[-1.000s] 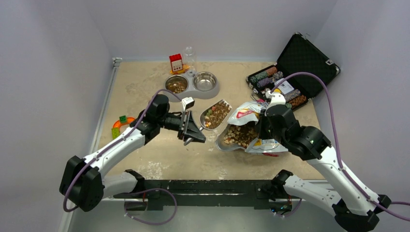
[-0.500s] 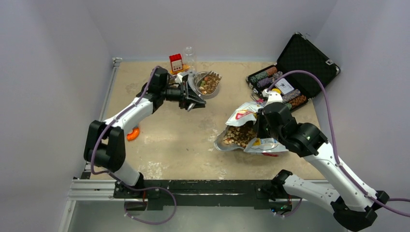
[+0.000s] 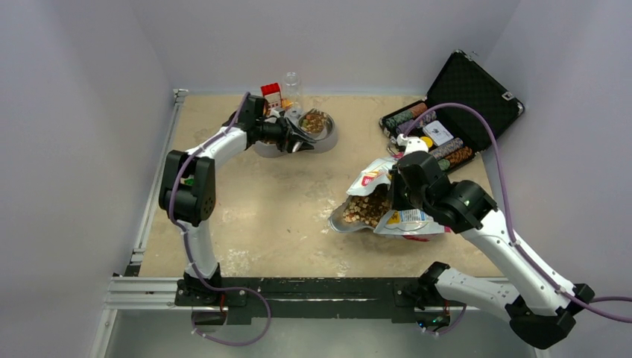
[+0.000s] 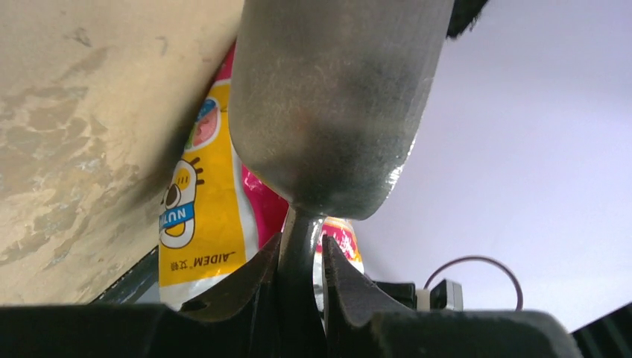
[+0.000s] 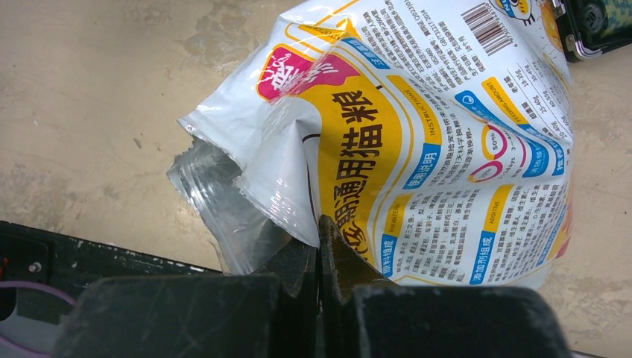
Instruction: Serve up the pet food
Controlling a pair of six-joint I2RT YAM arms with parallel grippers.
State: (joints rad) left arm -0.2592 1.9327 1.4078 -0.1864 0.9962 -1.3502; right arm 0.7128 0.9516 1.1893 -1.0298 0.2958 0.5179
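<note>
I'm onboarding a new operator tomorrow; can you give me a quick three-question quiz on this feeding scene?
1. True or false: the right hand is shut on the bag's edge.
2. The left hand holds: A) a metal scoop, B) a sponge, C) a fork?
3. Fill in: pet food shows in the open bag and in the far double ____.
Key: 1 true; 2 A; 3 bowl.

The scoop (image 4: 328, 112) is only seen from underneath at the left wrist, top cut off, insides hidden. At the right wrist the bag (image 5: 417, 134) is cropped, its pet food (image 3: 365, 210) blocked.
</note>
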